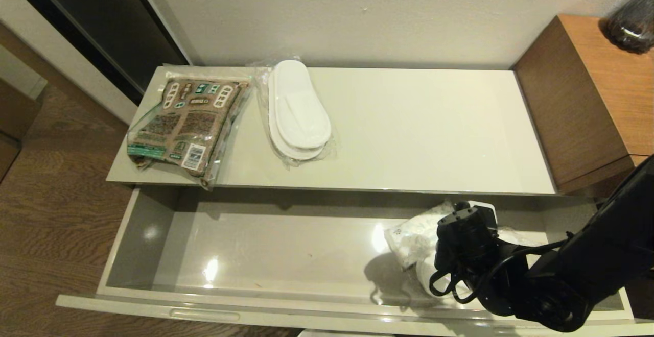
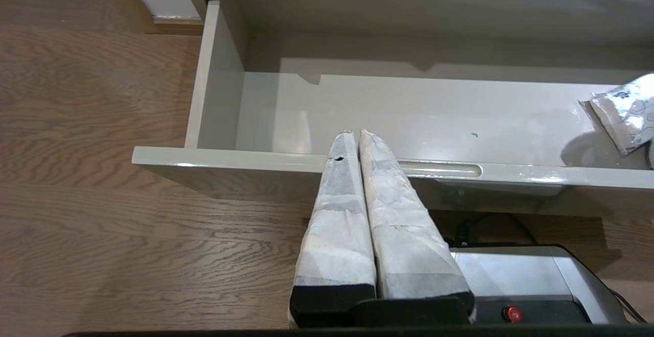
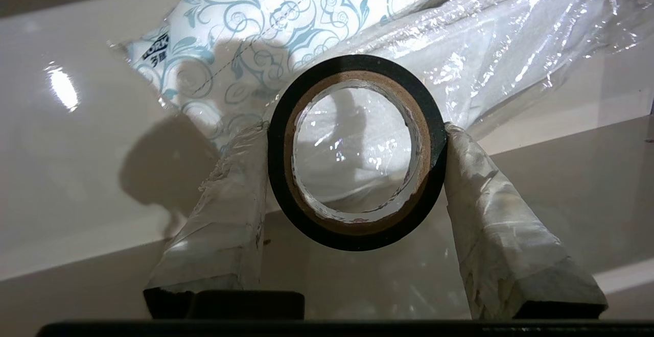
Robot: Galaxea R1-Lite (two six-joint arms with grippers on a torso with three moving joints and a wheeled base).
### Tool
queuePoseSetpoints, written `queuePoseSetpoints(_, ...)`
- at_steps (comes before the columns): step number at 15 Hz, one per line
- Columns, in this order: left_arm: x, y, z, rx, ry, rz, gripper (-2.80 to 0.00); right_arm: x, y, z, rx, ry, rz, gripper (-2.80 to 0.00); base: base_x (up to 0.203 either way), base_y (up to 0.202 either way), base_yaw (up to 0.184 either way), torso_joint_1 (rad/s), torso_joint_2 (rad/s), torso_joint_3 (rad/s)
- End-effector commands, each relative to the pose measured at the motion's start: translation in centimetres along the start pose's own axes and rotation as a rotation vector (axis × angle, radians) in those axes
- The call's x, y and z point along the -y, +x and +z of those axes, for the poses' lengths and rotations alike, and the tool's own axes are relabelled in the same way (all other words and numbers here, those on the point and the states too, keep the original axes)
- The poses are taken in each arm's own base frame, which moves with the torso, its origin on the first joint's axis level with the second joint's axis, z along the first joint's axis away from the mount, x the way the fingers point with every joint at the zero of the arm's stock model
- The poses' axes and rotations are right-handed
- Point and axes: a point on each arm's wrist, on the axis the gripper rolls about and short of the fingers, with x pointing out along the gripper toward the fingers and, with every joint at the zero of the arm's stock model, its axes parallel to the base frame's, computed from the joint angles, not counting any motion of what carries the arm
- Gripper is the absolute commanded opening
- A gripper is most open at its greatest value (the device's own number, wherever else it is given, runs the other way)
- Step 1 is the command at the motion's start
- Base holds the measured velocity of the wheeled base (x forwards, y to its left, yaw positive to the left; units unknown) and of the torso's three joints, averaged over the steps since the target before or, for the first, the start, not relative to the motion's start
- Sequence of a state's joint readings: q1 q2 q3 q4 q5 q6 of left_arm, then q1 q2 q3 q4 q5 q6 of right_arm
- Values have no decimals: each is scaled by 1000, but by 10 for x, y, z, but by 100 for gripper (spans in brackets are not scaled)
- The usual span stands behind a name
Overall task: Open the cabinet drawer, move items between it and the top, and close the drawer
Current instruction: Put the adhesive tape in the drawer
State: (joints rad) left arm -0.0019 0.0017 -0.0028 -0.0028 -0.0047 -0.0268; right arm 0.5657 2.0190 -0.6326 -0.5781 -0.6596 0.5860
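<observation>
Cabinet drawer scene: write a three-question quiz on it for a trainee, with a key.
1. True or false: the cabinet drawer is open.
2. What does the right tool grip? A) black tape roll B) brown-and-green packet C) patterned sachet
3. Which two items lie on the top?

Key:
1. True.
2. A, over the wrapped slippers in the drawer.
3. The brown-and-green packet and a wrapped pair of white slippers.

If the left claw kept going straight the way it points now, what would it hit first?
Probably the cabinet drawer, at its front panel's top edge: the shut left claw points at that edge beside the slot handle. Depth is unclear, so it might pass over onto the bare drawer floor.
</observation>
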Motion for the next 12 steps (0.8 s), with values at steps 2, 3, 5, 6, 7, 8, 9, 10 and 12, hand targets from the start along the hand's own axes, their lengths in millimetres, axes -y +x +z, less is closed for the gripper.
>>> queuePoseSetpoints(2, 0, 0, 0, 1, -1, 0, -280, -4, 17, -11, -20, -16, -27, -280, 0, 0, 0, 0, 0, 0)
queuePoseSetpoints(3, 0, 0, 0, 2, -1, 0, -280, -6, 19, -7, -12, -7, -29, -280, 0, 0, 0, 0, 0, 0)
queuePoseSetpoints(5, 0, 0, 0, -1, -1, 0, -280, -5, 20, -6, -13, -15, -37, 0, 0, 0, 0, 0, 0, 0)
queuePoseSetpoints(6, 0, 0, 0, 0, -1, 0, -280, -5, 19, -5, -10, -13, -35, 0, 0, 0, 0, 0, 0, 0)
queuePoseSetpoints(7, 0, 0, 0, 1, -1, 0, -280, -4, 16, -2, -5, -9, -31, 0, 0, 0, 0, 0, 0, 0)
queuePoseSetpoints(8, 0, 0, 0, 1, -1, 0, -280, -3, 13, 1, -1, -7, -28, 0, 0, 0, 0, 0, 0, 0)
queuePoseSetpoints(9, 0, 0, 0, 1, -1, 0, -280, -1, 10, 3, -2, -8, -28, 0, 0, 0, 0, 0, 0, 0)
queuePoseSetpoints(10, 0, 0, 0, 0, -1, 0, -280, 1, 2, 10, 8, 0, -21, 0, 0, 0, 0, 0, 0, 0)
queuePoseSetpoints(12, 0, 0, 0, 1, -1, 0, -280, 8, -18, 26, 21, 7, -9, 0, 0, 0, 0, 0, 0, 0)
